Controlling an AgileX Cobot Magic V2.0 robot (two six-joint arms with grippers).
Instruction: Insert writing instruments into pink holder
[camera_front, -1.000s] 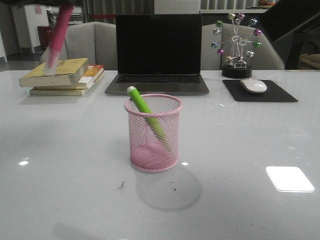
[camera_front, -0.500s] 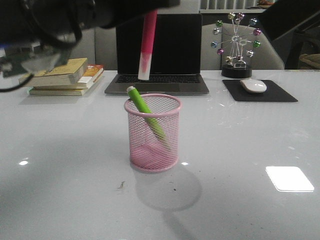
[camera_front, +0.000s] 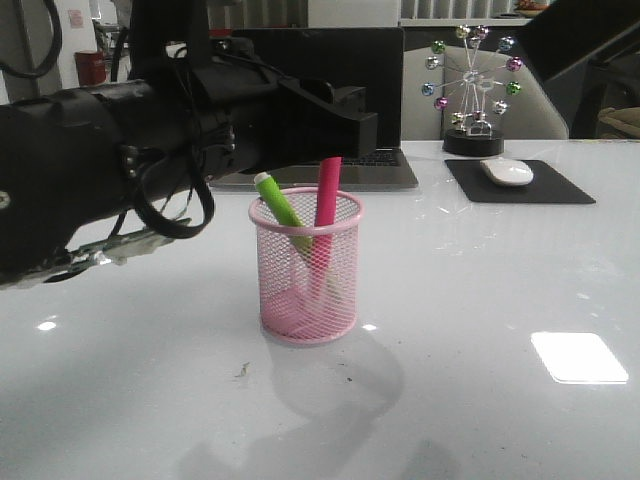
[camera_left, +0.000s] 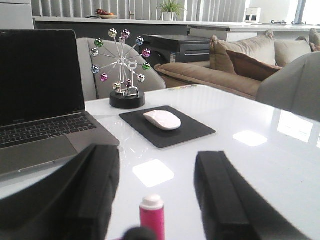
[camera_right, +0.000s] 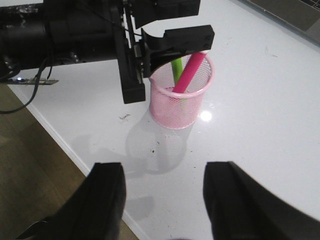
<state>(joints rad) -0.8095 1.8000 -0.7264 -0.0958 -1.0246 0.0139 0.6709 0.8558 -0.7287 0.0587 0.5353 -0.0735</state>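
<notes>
Markers are both inside the pink holder (camera_front: 306, 268) at the frame centre: the green marker (camera_front: 283, 212) leans left, the magenta marker (camera_front: 323, 215) stands beside it. The left hand (camera_left: 156, 192) is released around its top; the right hand (camera_right: 162, 197) hangs open. Only withdrawal seems left.

- The pink holder (camera_front: 306, 275) is a round wire-mesh cup with a solid rolled rim and solid base. It stands upright on the white table, a little left of the centre of the front view.
- The green marker (camera_front: 283, 212) leans inside it, its white tip poking over the rim at the upper left.
- The pink marker (camera_front: 325, 205) stands in the cup too, steeper, tilted slightly right, its top well above the rim.
</notes>
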